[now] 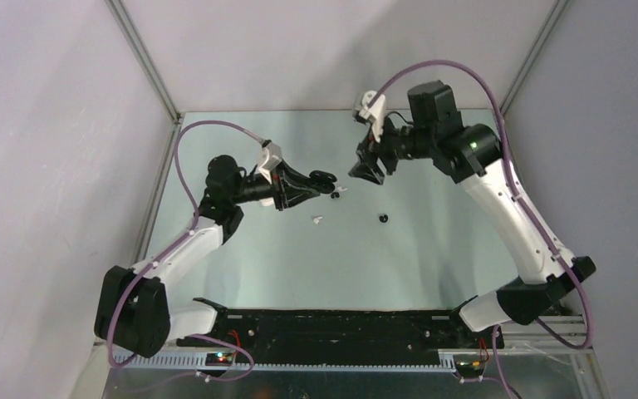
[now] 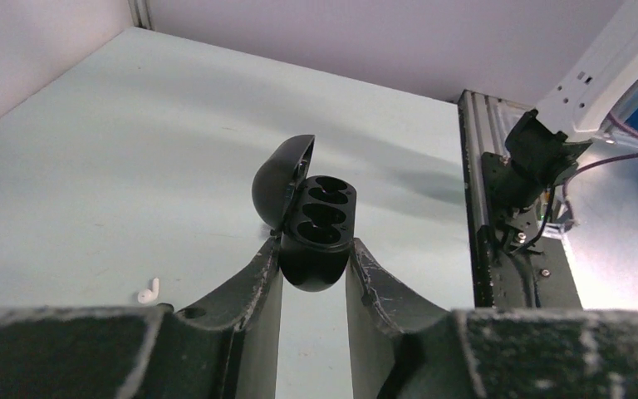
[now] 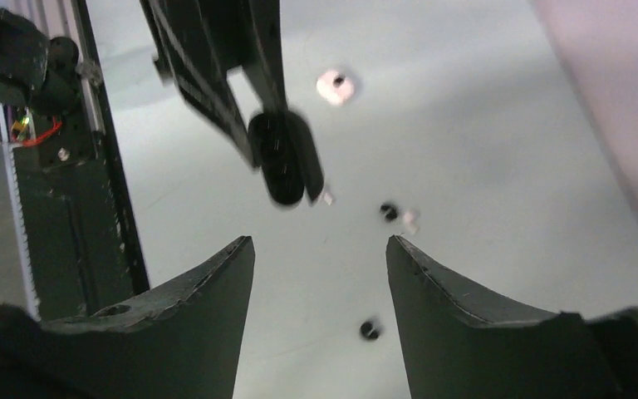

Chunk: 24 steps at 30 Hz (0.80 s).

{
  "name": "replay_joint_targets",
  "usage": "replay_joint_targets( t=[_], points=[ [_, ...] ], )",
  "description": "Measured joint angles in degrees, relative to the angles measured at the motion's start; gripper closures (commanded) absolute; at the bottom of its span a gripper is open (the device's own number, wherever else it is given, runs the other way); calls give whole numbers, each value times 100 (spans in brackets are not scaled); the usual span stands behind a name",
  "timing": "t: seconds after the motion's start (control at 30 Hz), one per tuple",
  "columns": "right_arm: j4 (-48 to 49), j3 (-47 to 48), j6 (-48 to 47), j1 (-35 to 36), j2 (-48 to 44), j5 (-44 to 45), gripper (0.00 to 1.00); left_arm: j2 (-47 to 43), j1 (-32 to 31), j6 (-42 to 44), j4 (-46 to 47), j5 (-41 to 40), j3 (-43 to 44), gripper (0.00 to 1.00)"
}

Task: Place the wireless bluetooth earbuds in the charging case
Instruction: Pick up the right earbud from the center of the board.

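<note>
left jaws tight on the open charging case (image 2: 317, 229), right jaws spread nearby

Your charging case (image 2: 320, 218) is smooth black plastic with a soft sheen. On the left gripper (image 2: 315, 243) and the right gripper (image 3: 320, 243) you see fingers (image 2: 245, 287) of matt black plastic, scuffed grey and rough along their edges. The earbud (image 2: 148, 292) is smooth white plastic. The table (image 2: 133, 150) looks smooth, pale and faintly reflective.

Looks like a robotics lab test cell to me: plain grey walls (image 1: 50, 125) on aluminium frame posts (image 1: 145, 62), a pale table (image 1: 299, 266), robot arms (image 1: 507, 208) bolted to a black rail (image 1: 341, 328), purple cables (image 1: 432, 63) looping around.
</note>
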Motion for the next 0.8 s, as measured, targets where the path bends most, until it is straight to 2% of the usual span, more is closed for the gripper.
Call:
replay_joint_targets(
  t=[0.13, 0.23, 0.3, 0.33, 0.4, 0.57, 0.67, 0.8],
  points=[
    [278, -1513, 269, -411, -645, 15, 35, 114, 173, -595, 516, 90, 0, 100],
    [323, -2420, 302, -717, -730, 149, 35, 118, 326, -938, 745, 96, 0, 100],
    [271, -2883, 208, -824, -638, 291, 41, 103, 428, -1091, 793, 98, 0, 100],
    [240, -3062, 103, -831, -592, 348, 49, 83, 511, -1187, 802, 105, 0, 100],
    [284, -3414, -179, -828, -575, 435, 58, 35, 667, -1318, 789, 109, 0, 100],
    [1032, -4972, -1561, -826, -970, 566, 67, -208, 1088, -1425, 560, 175, 0, 100],
    [1467, -5733, -2415, -826, -1209, 592, 68, -400, 1217, -1405, 354, 201, 0, 100],
    [1978, -5914, -3233, -802, -1008, 632, 67, -551, 1235, -1268, 120, 221, 0, 100]
  ],
)
